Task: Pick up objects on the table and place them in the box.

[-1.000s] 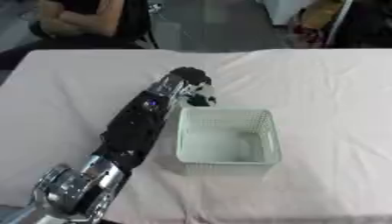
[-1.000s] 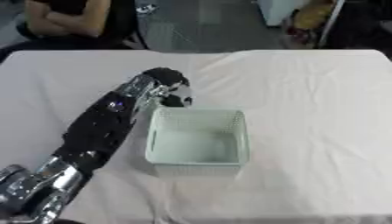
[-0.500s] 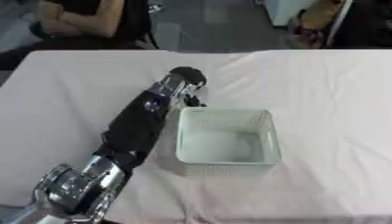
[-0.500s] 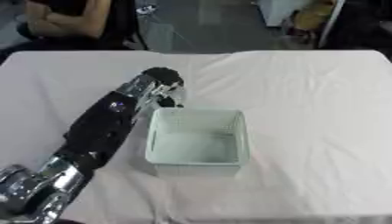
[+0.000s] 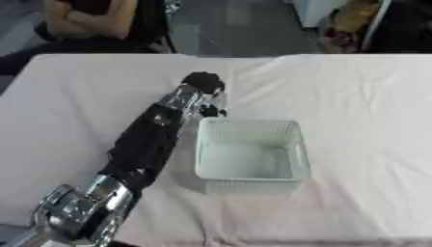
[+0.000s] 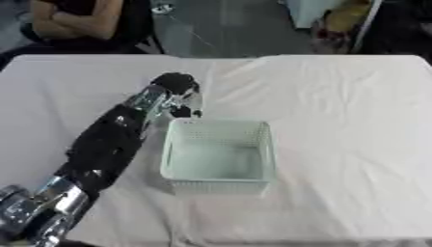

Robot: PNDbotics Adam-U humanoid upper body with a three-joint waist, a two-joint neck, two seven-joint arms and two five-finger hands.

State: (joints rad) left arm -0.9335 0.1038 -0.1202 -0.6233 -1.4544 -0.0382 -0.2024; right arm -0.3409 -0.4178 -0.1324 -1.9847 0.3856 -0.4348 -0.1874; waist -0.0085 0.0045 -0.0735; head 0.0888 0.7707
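My left arm runs from the lower left corner up to my left hand (image 5: 202, 85), which hovers just beyond the far left corner of the white mesh box (image 5: 291, 144). Its fingers (image 6: 182, 112) curl downward toward the tablecloth beside the box's rim. A pale patch shows between the thumb and the fingers, and I cannot make out any object in it. The inside of the box looks pale, and no separate object stands out there. No loose object shows on the table. My right hand is out of sight.
A white cloth covers the table (image 5: 363, 96), with wide bare stretches to the right and left of the box. A person sits with folded arms beyond the far left edge, and clutter stands on the floor at the far right.
My left hand has drawn back a little from over the box's far left corner, toward the left and far side. The box has stayed where it was.
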